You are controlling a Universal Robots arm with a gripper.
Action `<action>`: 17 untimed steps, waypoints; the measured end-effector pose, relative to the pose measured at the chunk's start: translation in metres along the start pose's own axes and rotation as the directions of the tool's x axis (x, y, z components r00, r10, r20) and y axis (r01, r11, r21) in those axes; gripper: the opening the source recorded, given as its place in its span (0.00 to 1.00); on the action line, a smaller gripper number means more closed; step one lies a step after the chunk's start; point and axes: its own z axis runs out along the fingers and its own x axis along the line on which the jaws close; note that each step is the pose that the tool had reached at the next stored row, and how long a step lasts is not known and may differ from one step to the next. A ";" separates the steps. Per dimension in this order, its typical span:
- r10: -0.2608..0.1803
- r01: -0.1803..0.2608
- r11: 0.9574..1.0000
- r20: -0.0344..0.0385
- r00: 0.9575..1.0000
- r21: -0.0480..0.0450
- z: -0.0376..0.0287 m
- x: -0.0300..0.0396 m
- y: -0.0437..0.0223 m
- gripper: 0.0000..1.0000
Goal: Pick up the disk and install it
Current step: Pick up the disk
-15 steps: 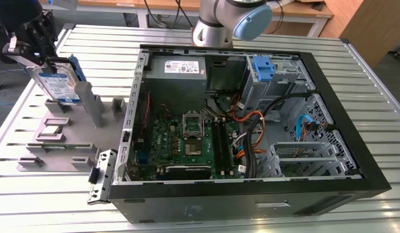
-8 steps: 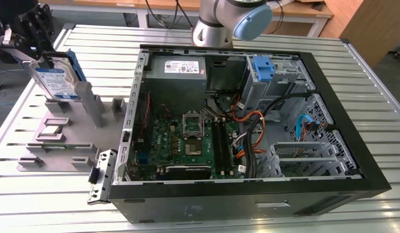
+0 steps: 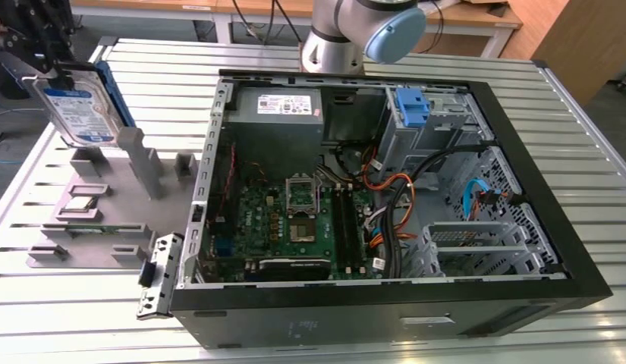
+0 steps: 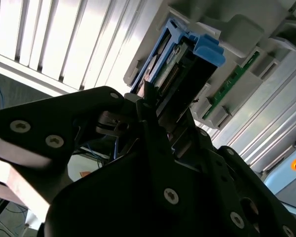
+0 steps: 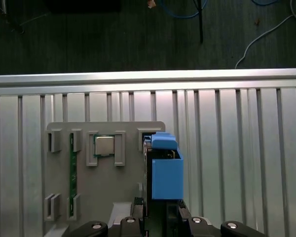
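The disk (image 3: pixel 78 114) is a silver drive with a blue-and-white label in a blue carrier. It stands on edge at the exterior view's far left, over the back of the grey parts fixture (image 3: pixel 90 227). My black gripper (image 3: pixel 51 76) comes down on its upper edge and is shut on it. In the second wrist view the fingers (image 4: pixel 153 106) clamp the disk (image 4: pixel 180 54) from both faces. The first wrist view looks down the disk's blue carrier (image 5: pixel 165 170), with the gripper (image 5: pixel 158 217) around it and the fixture (image 5: pixel 103 197) below.
The open computer case (image 3: pixel 394 189) lies at the exterior view's centre and right, with a blue bracket (image 3: pixel 412 106) on its grey drive cage (image 3: pixel 439 125). The fixture carries a processor chip (image 5: pixel 103 145) and a green memory stick (image 5: pixel 72 173). The arm's base (image 3: pixel 338 38) stands behind the case.
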 end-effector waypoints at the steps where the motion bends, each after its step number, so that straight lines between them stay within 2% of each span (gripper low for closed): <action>1: 0.000 0.000 1.000 0.000 1.000 0.000 -0.0038 -0.0002 0.0001 0.35; 11: 0.000 0.000 1.000 0.001 1.000 0.000 -0.0367 -0.0019 0.0008 0.35; 17: 0.000 0.000 1.000 0.001 1.000 0.000 -0.0525 -0.0027 0.0011 0.35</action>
